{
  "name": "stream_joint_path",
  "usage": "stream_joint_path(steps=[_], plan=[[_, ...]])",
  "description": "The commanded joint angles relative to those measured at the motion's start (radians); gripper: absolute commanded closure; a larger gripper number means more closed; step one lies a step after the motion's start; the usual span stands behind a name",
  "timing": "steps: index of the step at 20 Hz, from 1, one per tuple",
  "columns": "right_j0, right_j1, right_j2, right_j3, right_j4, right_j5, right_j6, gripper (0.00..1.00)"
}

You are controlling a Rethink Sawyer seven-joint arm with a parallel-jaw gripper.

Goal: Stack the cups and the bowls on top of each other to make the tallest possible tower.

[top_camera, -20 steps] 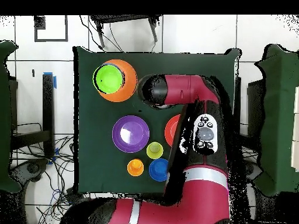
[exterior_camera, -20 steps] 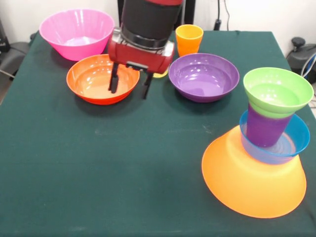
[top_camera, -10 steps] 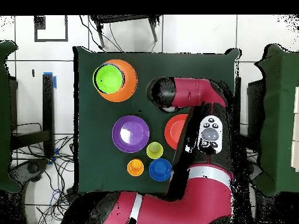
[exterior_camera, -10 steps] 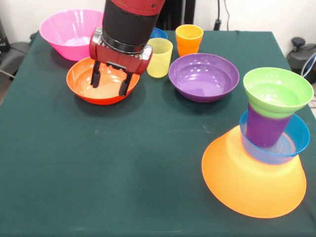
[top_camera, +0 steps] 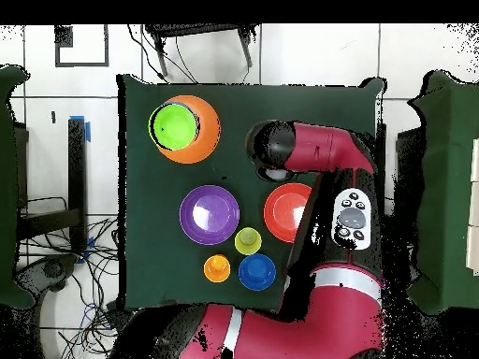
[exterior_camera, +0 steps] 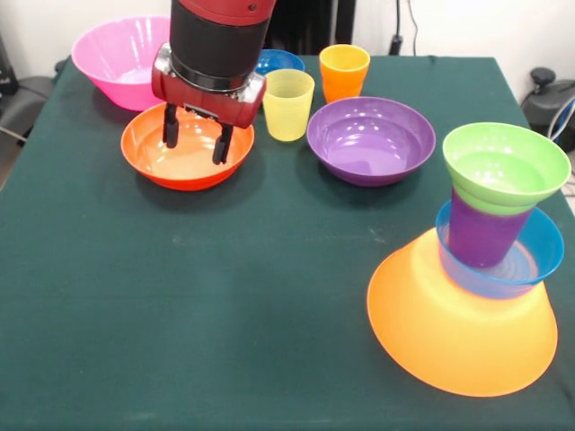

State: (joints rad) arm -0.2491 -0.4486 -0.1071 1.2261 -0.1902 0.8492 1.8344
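Note:
My gripper (exterior_camera: 194,151) is open and empty, its fingers hanging above the table just in front of the medium orange-red bowl (exterior_camera: 184,171). The yellow cup (exterior_camera: 288,105), the orange cup (exterior_camera: 344,72) and the dark blue bowl (exterior_camera: 280,61) stand just right of it. The purple bowl (exterior_camera: 370,139) is further right. The tower (exterior_camera: 476,269) stands at the near right: an upturned yellow-orange bowl (exterior_camera: 449,341), then the light blue bowl (exterior_camera: 542,254), the purple cup (exterior_camera: 479,233) and the green bowl (exterior_camera: 505,166). The large pink bowl (exterior_camera: 135,58) is at the far left.
The dark green table (exterior_camera: 225,314) ends close to the tower on the right and near sides. In the overhead view my arm (top_camera: 318,150) covers the pink bowl and the table's right part. Chairs and cables surround the table.
My gripper has moved left in the front view, from in front of the gap between the orange-red and purple bowls to in front of the orange-red bowl, uncovering the yellow cup and dark blue bowl. It stays open.

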Motion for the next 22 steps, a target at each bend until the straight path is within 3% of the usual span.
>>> stream_joint_path(steps=[1, 9, 16, 22], plan=[[-0.01, 0.058, 0.086, 0.075, 0.056, 0.097, 0.081, 0.0], [-0.035, 0.063, 0.102, 0.155, 0.092, -0.024, 0.07, 0.0], [-0.047, 0.079, 0.075, 0.173, 0.061, -0.041, 0.043, 0.0], [-0.072, 0.082, 0.098, 0.242, 0.065, -0.172, 0.064, 0.0]])
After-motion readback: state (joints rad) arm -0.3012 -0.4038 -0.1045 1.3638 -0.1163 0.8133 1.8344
